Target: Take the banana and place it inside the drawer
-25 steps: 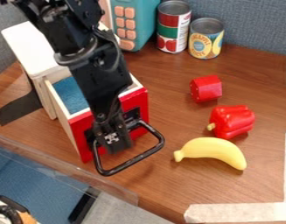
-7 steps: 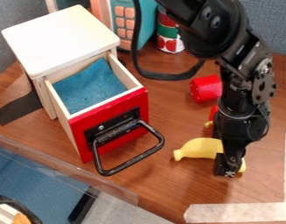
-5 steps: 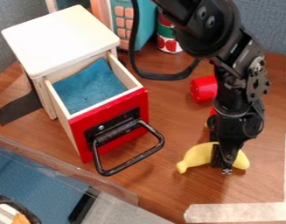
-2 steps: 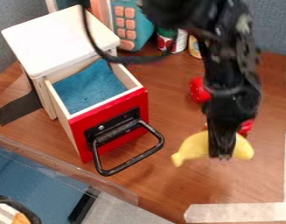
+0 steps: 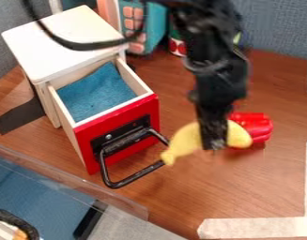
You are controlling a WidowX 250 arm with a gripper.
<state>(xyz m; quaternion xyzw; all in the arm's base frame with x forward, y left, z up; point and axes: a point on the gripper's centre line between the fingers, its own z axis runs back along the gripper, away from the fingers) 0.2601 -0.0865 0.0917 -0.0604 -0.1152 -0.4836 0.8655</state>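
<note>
Cannot see the middle of the banana (image 5: 184, 140) behind the motion-blurred gripper (image 5: 213, 146), nor the left part of the red bell pepper (image 5: 259, 125) behind banana and gripper, nor most of the tomato can (image 5: 177, 46) behind the blurred arm (image 5: 219, 77). Can follow neither that arm nor the teal toy (image 5: 156, 28) past the top edge. Cannot identify the striped thing (image 5: 3, 229) cut off at the lower left corner.
</note>
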